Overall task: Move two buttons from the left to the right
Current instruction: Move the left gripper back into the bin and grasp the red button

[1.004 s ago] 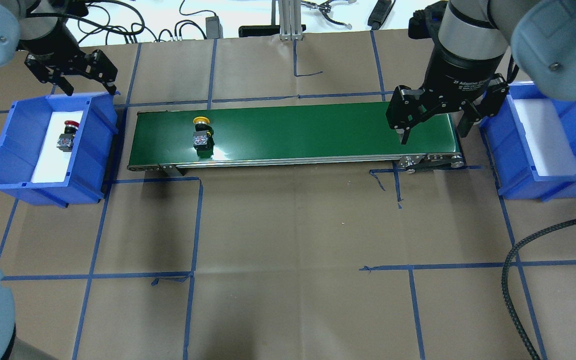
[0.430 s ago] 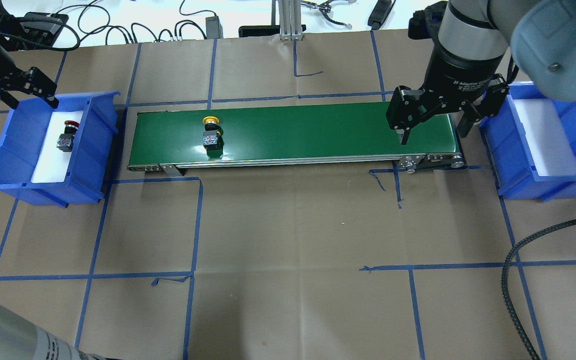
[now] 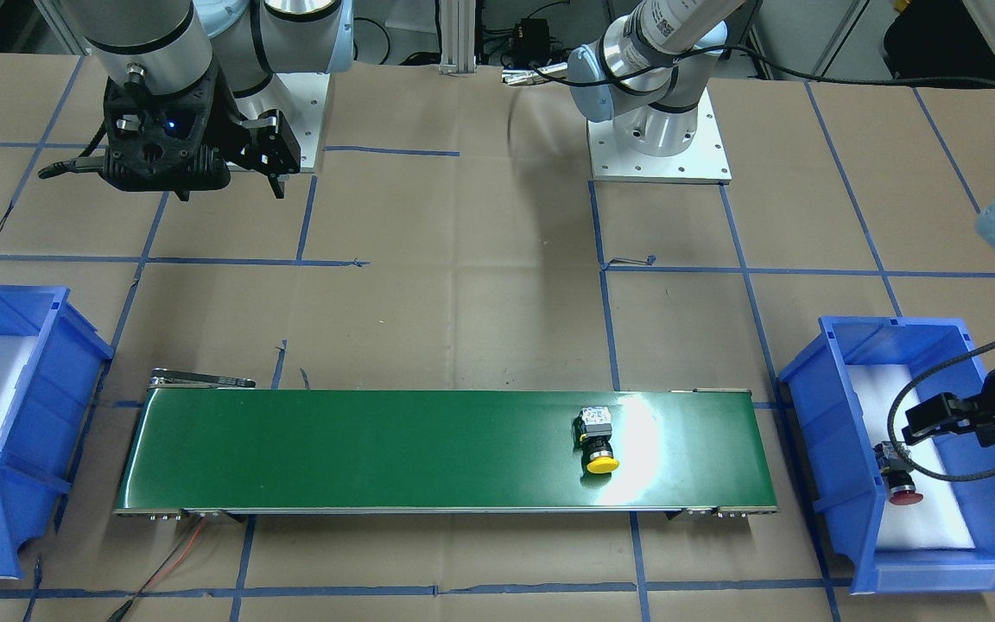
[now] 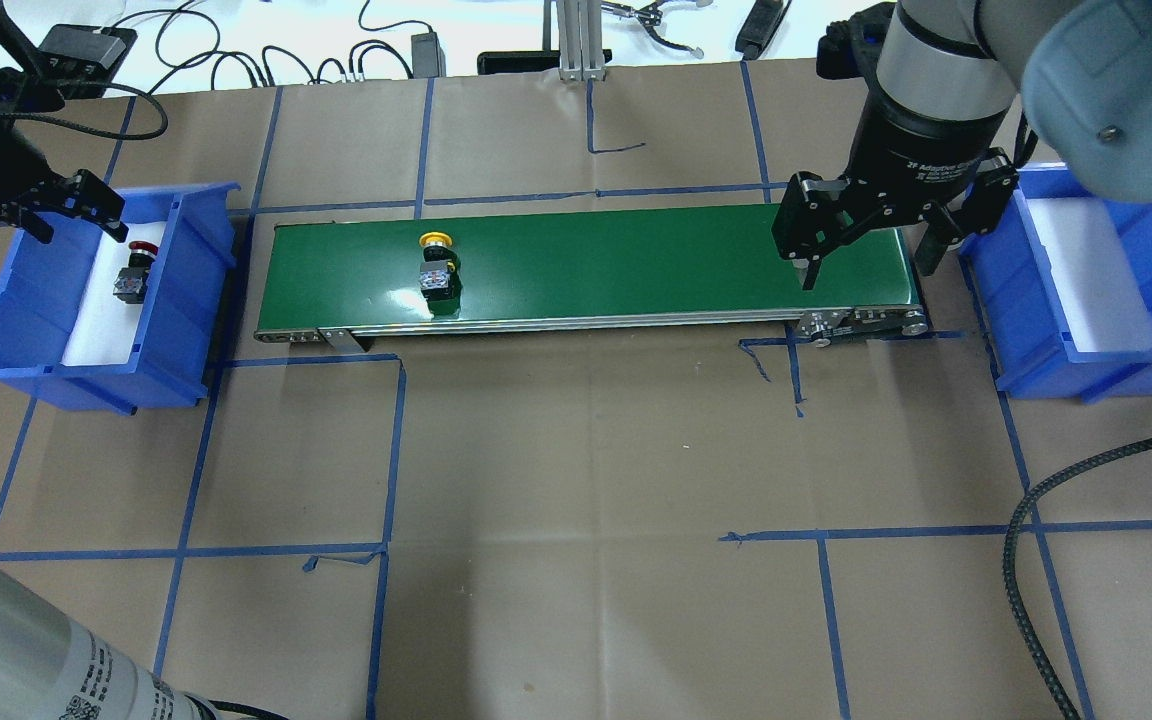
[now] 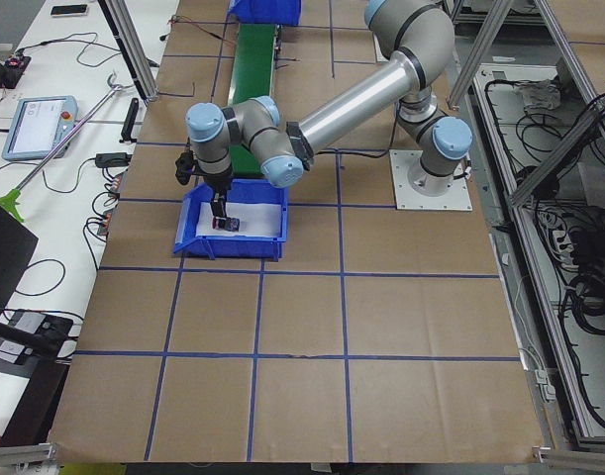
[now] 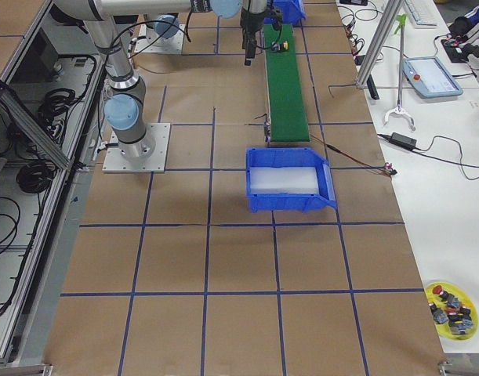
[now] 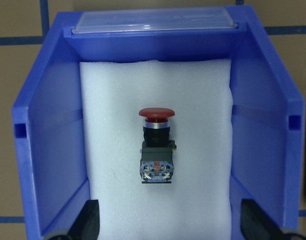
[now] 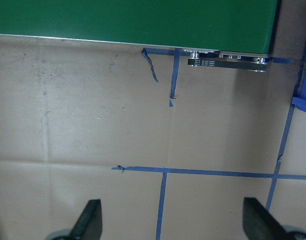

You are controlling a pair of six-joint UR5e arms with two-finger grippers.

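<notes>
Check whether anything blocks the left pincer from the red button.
Nothing visible does. The open left pincer hangs over the red button, which lies alone on the white foam in the blue bin.

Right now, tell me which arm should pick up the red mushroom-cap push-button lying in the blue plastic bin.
Left. The left gripper hangs open over the red mushroom-cap push-button in the blue plastic bin. The right gripper, also open, is at the opposite end of the green conveyor belt.

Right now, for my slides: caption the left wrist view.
Open left pincer hovers over red button lying on white foam in blue bin.
</notes>
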